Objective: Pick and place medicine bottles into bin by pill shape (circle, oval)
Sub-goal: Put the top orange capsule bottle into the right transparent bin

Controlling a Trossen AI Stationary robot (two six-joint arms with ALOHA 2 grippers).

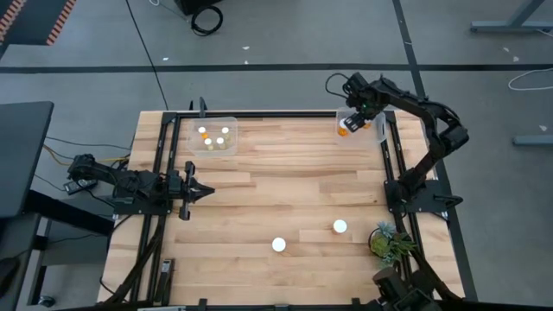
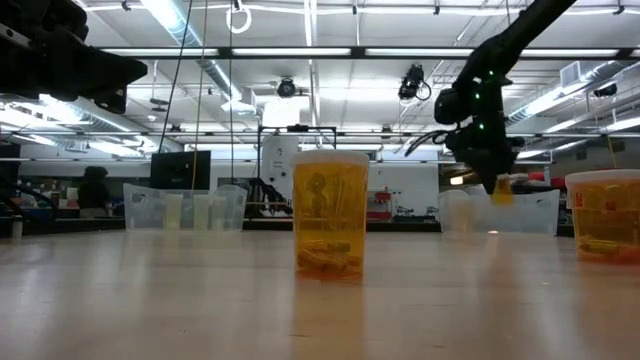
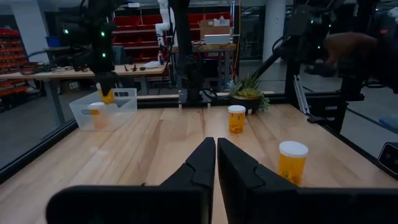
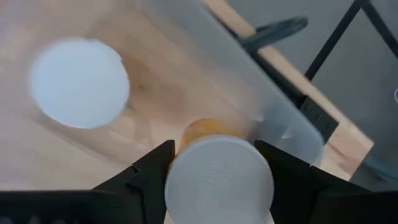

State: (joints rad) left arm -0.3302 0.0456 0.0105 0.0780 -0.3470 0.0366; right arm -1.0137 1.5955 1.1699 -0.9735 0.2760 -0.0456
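High view: right gripper (image 1: 352, 126) is hanging over the right bin (image 1: 373, 127) at the worktop's far right corner, jaws clamped on a bottle (image 1: 345, 130). Left bin (image 1: 213, 136) is sitting near the far left corner with four bottles in it. Two more bottles are standing near the front edge, one (image 1: 279, 245) mid-front, one (image 1: 340, 226) further right, beside the plant (image 1: 390, 241). Left gripper (image 1: 200, 192) is waiting over the left side of the worktop, fingers together, empty. Low view: the held bottle (image 2: 502, 190) is hanging at the right bin's rim (image 2: 500, 210), partly inside already; the two loose bottles (image 2: 329, 226) and (image 2: 603, 215) are looming close to the lens. Left wrist view: closed fingers (image 3: 202, 163) pointing across the worktop, both loose bottles (image 3: 236, 118) (image 3: 292, 162) ahead, right arm holding its bottle (image 3: 107, 96) partly in the bin (image 3: 104, 107). Right wrist view: cap (image 4: 217, 180) is filling the gap between the fingers, another cap (image 4: 79, 82) is showing below in the bin, bin wall (image 4: 249, 87) close by. Advice: go lower before letting go so the bottle isn't bouncing out, keep it off the wall and off the bottle already standing there, then open fully and lift straight up.
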